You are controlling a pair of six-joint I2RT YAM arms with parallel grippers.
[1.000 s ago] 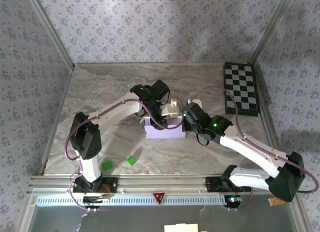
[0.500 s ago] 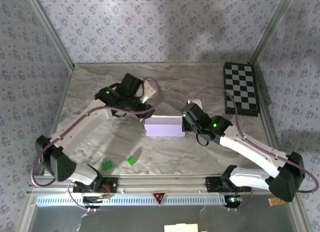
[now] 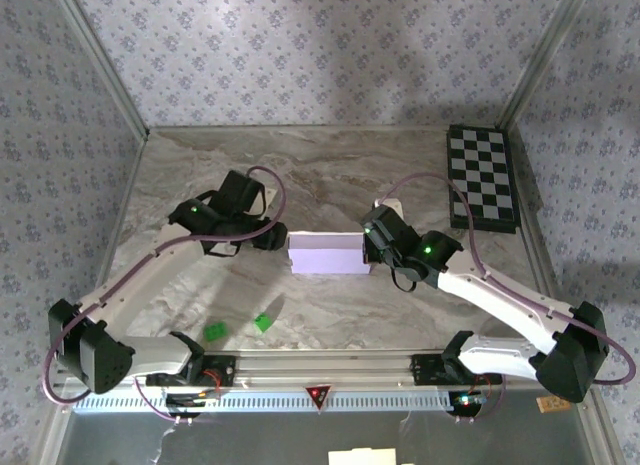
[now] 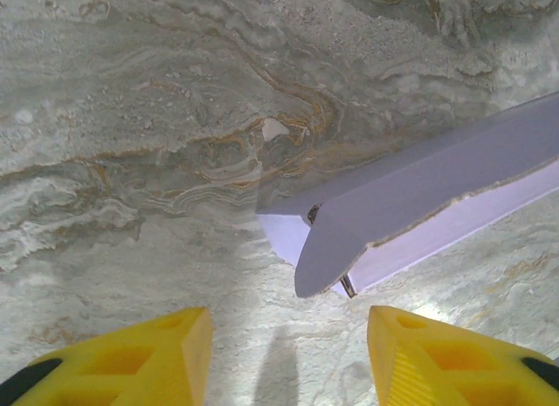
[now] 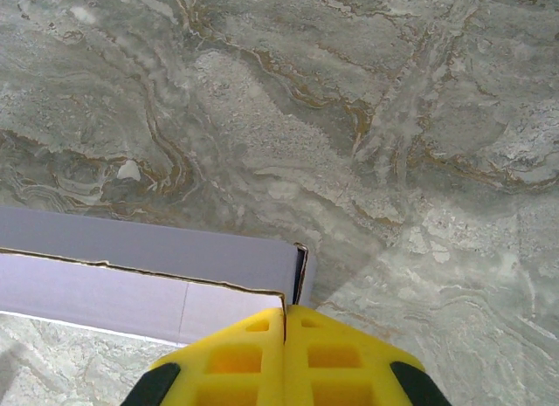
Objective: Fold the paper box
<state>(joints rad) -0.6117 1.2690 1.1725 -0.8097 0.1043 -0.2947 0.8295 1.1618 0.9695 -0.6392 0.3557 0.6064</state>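
The pale-lilac paper box (image 3: pixel 325 253) lies mid-way across the surface (image 3: pixel 330 175), long side toward the arms; right hand (image 5: pixel 286 317) pressed together, pinching the box's right-end wall; left hand (image 4: pixel 286 332) spread wide, just off the left end, where a flap angles outward.

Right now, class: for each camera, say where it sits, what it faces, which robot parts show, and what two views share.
Top external: above and behind the robot, looking down on the table; left arm and right arm reach toward the paper box.
Left wrist: on the left arm, facing the box's end; open left gripper at bottom.
Right wrist: on the right arm, facing down; right gripper shut on the box's wall.
Shared: both wrist views show the box.
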